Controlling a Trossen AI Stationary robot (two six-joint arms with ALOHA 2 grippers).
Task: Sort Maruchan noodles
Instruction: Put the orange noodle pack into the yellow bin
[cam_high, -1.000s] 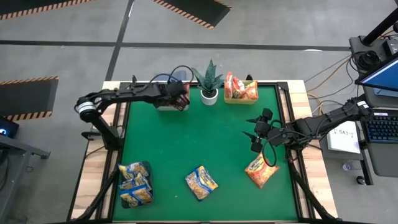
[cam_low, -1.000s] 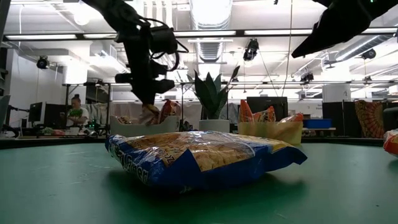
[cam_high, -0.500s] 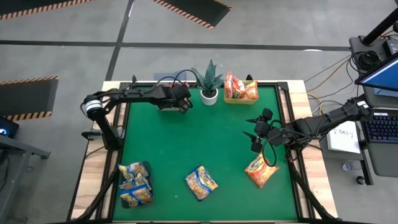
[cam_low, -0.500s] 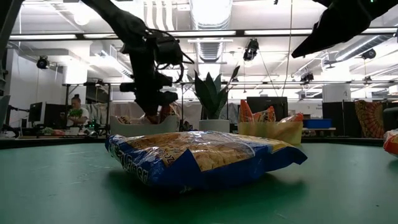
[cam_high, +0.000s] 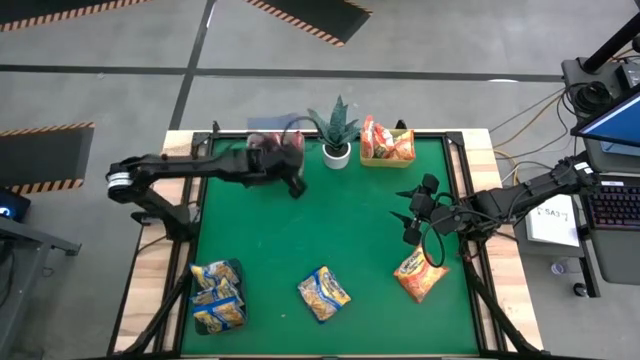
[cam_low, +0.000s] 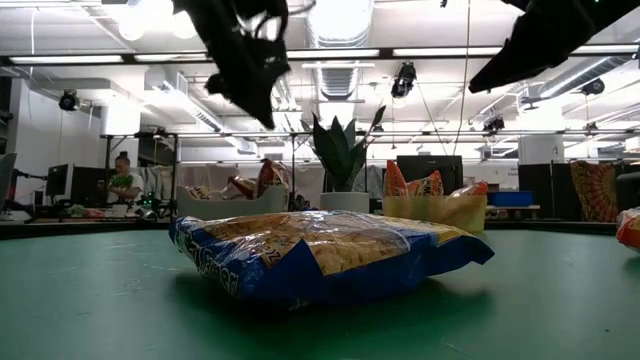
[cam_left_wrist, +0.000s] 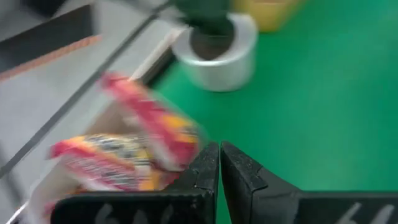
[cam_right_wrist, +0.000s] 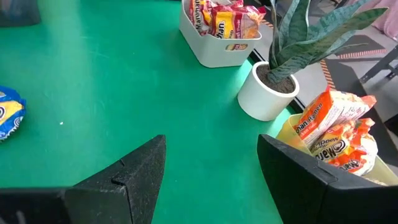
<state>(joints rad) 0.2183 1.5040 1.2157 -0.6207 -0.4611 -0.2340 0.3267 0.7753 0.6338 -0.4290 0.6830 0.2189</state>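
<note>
Red-white Maruchan noodles (cam_left_wrist: 124, 155) lie in a white bin (cam_right_wrist: 214, 53) at the table's far edge. My left gripper (cam_left_wrist: 219, 155) hovers shut and empty just near of that bin, well above the table (cam_low: 262, 115). Orange packets (cam_right_wrist: 333, 130) stand in a yellow bin (cam_high: 387, 150). One orange packet (cam_high: 420, 275) and a yellow-blue one (cam_high: 323, 293) lie flat on the green mat. More yellow-blue packets (cam_high: 218, 297) are stacked near the left front. My right gripper (cam_high: 403, 215) waits open at the right, above the mat.
A potted green plant (cam_high: 337, 130) stands between the two bins at the far edge. The middle of the green mat (cam_high: 330, 220) is bare. A person (cam_low: 120, 182) sits far behind the table in the room.
My left gripper has risen from the white bin and drawn a little toward the table's near edge, turning as it went, its fingers staying shut. The red-white packets stay in the bin.
</note>
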